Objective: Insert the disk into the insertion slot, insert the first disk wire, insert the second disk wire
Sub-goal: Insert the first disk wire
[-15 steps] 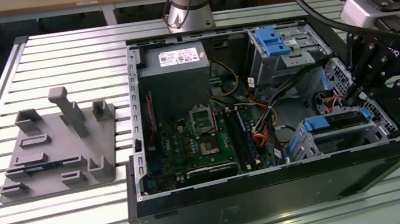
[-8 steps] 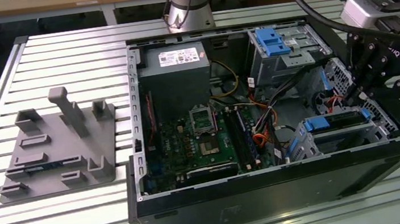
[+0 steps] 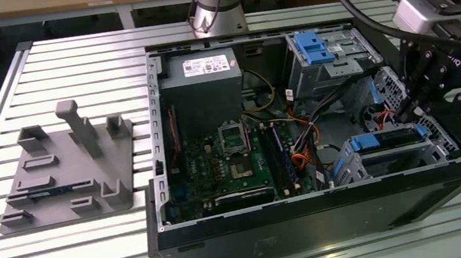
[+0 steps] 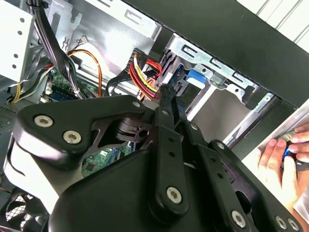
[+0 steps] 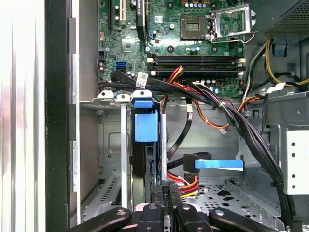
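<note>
On the slatted metal worktop [image 3: 72,56], a grey plastic fixture [image 3: 64,172] sits at the exterior view's left, beside the open black computer case [image 3: 312,221]. Further right, the silver disk in its blue carrier [image 3: 387,139] stands on edge inside the bare sheet-metal insertion slot [image 3: 397,160]. Its long axis runs outward from the green motherboard [image 3: 235,165], blue tab facing the board. The black tool [image 5: 165,191] hangs over its outer end, fingers nearly closed, beside red-and-yellow wires [image 5: 189,182].
</note>
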`<state>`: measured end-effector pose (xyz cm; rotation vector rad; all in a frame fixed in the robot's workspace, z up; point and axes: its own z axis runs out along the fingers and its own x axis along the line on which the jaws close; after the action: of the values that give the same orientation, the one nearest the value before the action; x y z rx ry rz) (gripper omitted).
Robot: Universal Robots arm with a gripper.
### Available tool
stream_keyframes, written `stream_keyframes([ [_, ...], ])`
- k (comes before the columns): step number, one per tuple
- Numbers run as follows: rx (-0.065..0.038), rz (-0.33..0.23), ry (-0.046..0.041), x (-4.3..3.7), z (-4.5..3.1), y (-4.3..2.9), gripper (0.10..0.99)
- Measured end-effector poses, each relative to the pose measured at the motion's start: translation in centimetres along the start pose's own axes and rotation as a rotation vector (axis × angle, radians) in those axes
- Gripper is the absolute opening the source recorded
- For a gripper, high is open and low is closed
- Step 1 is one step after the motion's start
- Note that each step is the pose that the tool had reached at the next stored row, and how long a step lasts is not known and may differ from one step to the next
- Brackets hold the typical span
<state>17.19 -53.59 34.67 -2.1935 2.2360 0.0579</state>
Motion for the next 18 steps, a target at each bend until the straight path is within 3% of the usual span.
stream_keyframes([
  [2, 0.000, 0.000, -0.0060, 0.36, 0.03, 0.00, 0.169],
  [18, 0.000, 0.000, -0.0072, 0.76, 0.27, -0.02, 0.169],
])
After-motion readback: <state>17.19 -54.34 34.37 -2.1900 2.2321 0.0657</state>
